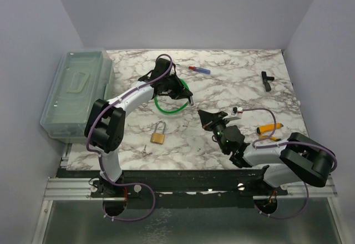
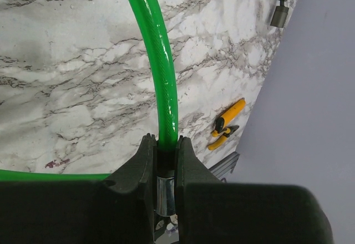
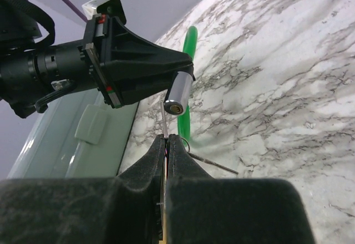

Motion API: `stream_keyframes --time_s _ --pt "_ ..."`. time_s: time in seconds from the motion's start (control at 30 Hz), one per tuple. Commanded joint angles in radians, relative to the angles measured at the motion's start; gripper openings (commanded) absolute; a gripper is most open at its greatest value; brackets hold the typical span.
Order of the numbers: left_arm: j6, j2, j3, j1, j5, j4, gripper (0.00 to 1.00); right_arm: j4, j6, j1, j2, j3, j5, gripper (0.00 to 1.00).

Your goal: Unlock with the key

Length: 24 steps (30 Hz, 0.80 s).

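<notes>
The key (image 3: 164, 121) stands blade-up between the tips of the right claw (image 3: 167, 140), whose jaws are pinched together on it with no gap. A second key (image 3: 215, 166) sticks out sideways just beside the jaws. The blade tip sits just beside the keyhole face of the cylinder (image 3: 178, 93). Whether tip and face touch cannot be told.

The cylinder is a short silver barrel tilted face-down toward the key. It is the end fitting of the cable (image 2: 161, 61), a green loop. The left claw (image 2: 166, 147) is narrow and clamped on the cable where it joins the cylinder. The rest of the loop curves away across the bench (image 1: 238, 89). Both claws meet above the middle of the bench.

Other items, by position on the bench:
- Padlock (image 1: 158, 135): brass body, shackle closed, lying flat between the middle and the near edge, left of the right claw.
- Pliers (image 1: 269, 130): yellow handles, near the right edge toward the near right corner.
- Black tool (image 1: 267, 80): near the right edge toward the far right corner.
- Screwdriver (image 1: 199, 69): red and blue handle, near the far edge at mid-width.
- Bin (image 1: 77, 91): clear, lidded, along the left edge.
</notes>
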Motion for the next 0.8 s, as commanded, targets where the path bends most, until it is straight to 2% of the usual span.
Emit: stream_keyframes --time_s 0.0,0.2,0.6,0.77 --pt "-0.038 -0.040 -0.012 0.005 0.053 0.020 0.00 0.091 -0.097 0.003 0.033 0.046 0.027 0.00" --pt "-0.037 -0.042 -0.015 0.006 0.054 0.024 0.00 0.050 -0.083 0.003 0.053 0.070 0.020 0.00" --pt "-0.046 -0.044 -0.031 0.028 0.046 0.033 0.00 -0.080 0.064 0.003 0.095 0.088 0.010 0.00" --pt "-0.051 -0.036 -0.039 0.033 0.056 0.044 0.00 -0.045 0.061 0.003 0.111 0.082 0.003 0.00"
